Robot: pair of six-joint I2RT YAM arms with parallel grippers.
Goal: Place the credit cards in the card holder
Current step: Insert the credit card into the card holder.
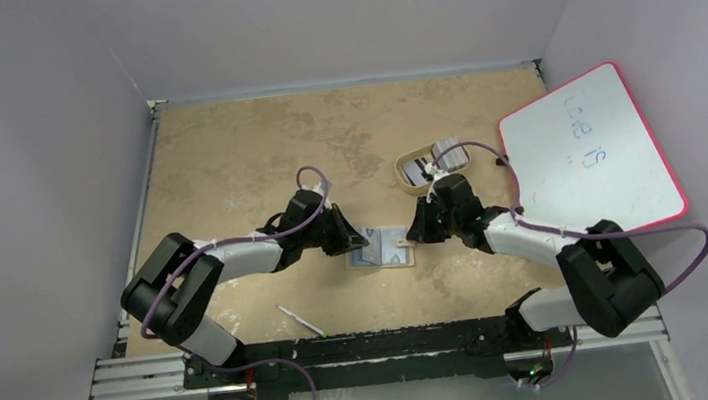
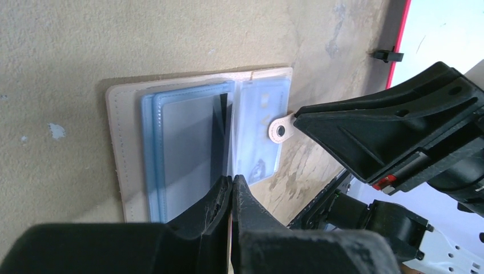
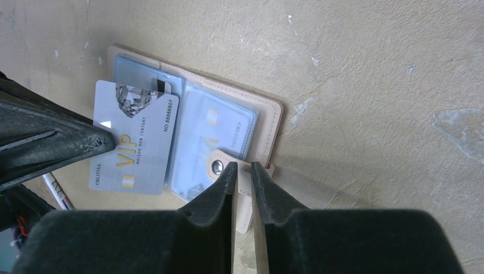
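The tan card holder (image 1: 386, 249) lies open on the table between both arms, its blue-grey pockets (image 2: 188, 142) facing up. My left gripper (image 2: 233, 181) is shut on a pale grey "VIP" credit card (image 3: 134, 142), whose far edge reaches the holder's left pocket. Another card shows through the other pocket (image 3: 211, 131). My right gripper (image 3: 242, 166) has its jaws closed to a narrow slit, with the holder's snap tab (image 3: 218, 165) caught between them. More credit cards (image 1: 447, 154) lie in the beige oval tray (image 1: 406, 176) behind the right gripper.
A pink-edged whiteboard (image 1: 591, 153) lies tilted at the right, overhanging the table edge. A thin white pen-like stick (image 1: 300, 320) rests near the front edge. Grey walls close the table in at the back and sides.
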